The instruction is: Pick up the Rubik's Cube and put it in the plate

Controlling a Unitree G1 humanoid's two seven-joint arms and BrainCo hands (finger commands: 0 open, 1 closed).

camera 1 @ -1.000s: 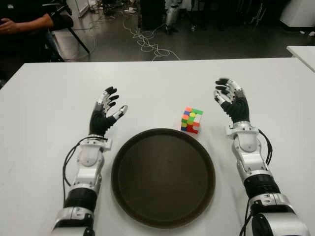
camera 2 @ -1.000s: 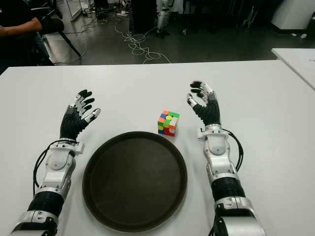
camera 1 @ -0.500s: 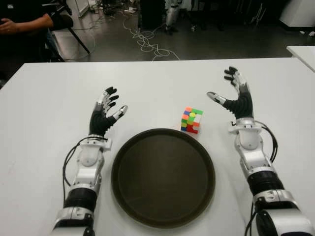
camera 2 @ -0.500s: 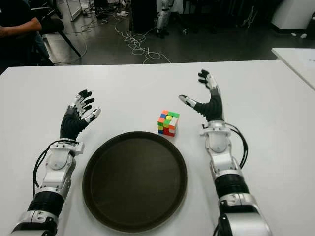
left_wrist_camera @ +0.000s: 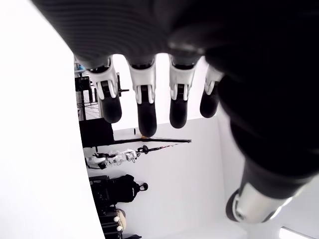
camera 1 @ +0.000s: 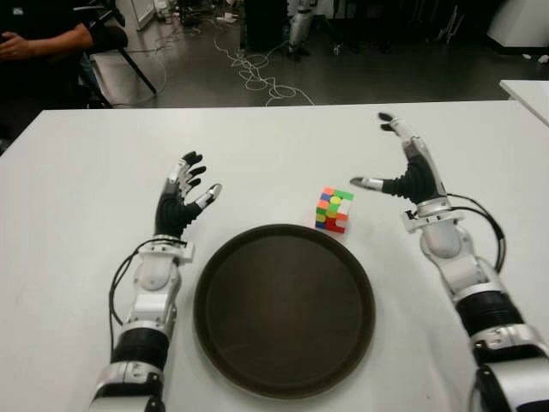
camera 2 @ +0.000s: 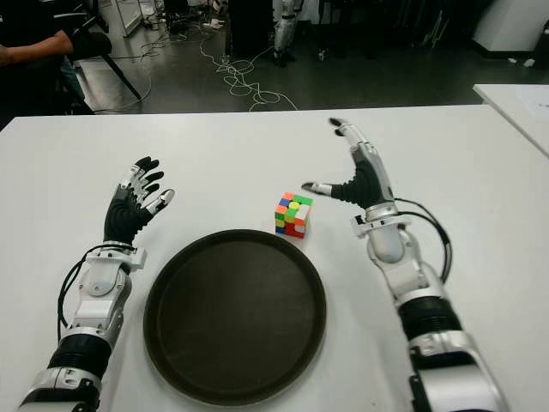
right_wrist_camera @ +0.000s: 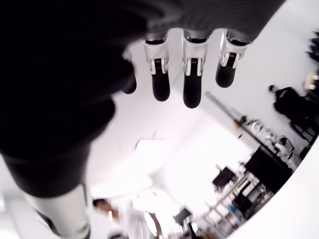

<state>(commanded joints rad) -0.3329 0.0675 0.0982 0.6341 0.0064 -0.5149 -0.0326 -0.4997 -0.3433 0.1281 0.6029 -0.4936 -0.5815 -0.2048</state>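
White table (camera 1: 77,172): Rubik's Cube (camera 1: 334,209) behind plate (camera 1: 283,378); right hand (camera 1: 410,167) spread beside it.

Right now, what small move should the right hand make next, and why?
Probably ease the right hand toward the Rubik's Cube and down. Its fingers are spread and empty, the thumb pointing at the cube, which sits untouched on the table just beyond the plate.

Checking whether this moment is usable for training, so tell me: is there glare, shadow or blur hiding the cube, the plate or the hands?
Eye views: even light, the Rubik's Cube and plate clear, only soft shadows on the table. Right wrist view: the right hand is a dark silhouette against a washed-out background. Left wrist view: the left hand likewise backlit, its palm a black mass.
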